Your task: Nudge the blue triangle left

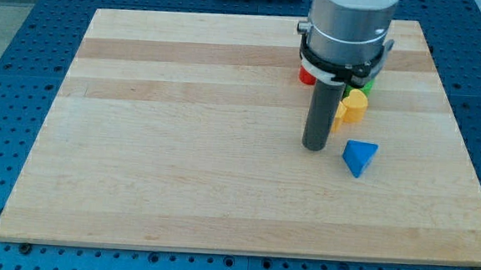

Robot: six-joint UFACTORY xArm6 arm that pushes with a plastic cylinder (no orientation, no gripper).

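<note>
Currently my tip (315, 146), the blunt lower end of a smooth dark cylindrical rod, rests on the pale wooden board (181, 148). Just right of my tip, clearly apart, lies the blue triangle (360, 156). Above-right of my tip a yellow block (353, 105) touches the rod; red (308, 75) and green (367, 87) blocks show partly hidden.

A pale wooden board (181, 148) lies on a blue perforated table (10, 71) under even light
</note>
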